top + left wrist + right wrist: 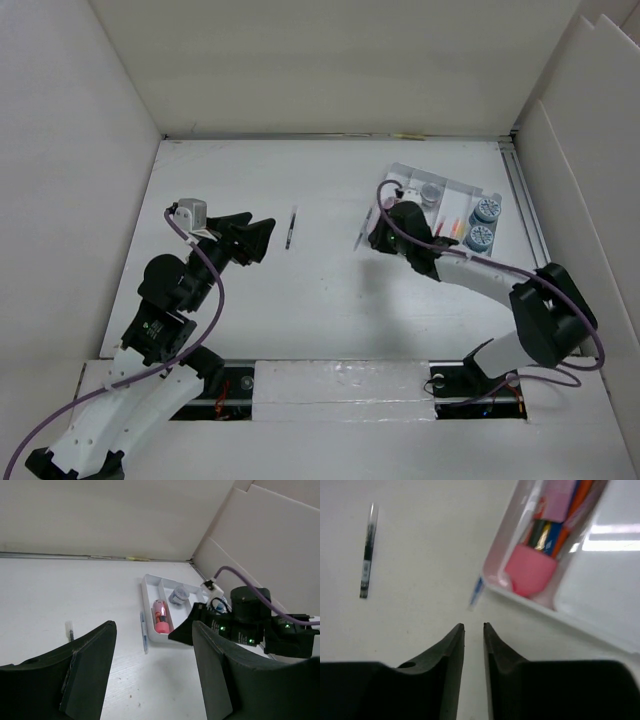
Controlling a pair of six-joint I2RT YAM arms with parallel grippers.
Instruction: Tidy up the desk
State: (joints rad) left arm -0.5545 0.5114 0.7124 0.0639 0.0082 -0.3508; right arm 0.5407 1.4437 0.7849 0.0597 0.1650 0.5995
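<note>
Grippers, two: right gripper (474, 626), jaws a narrow slit, empty; left gripper (262, 240), jaws wide, empty. Desk (330, 300), one, white, beneath everything. Loose pens, two: black pen (290, 228) at centre, blue pen (362, 231) just left of tray (146, 600). Tray, one, far right, holding two blue-capped jars (486, 210) and one grey jar (431, 192).

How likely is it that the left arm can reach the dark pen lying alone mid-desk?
Probably yes: the left gripper hangs open high above the desk, short of the dark pen, with nothing between them.
</note>
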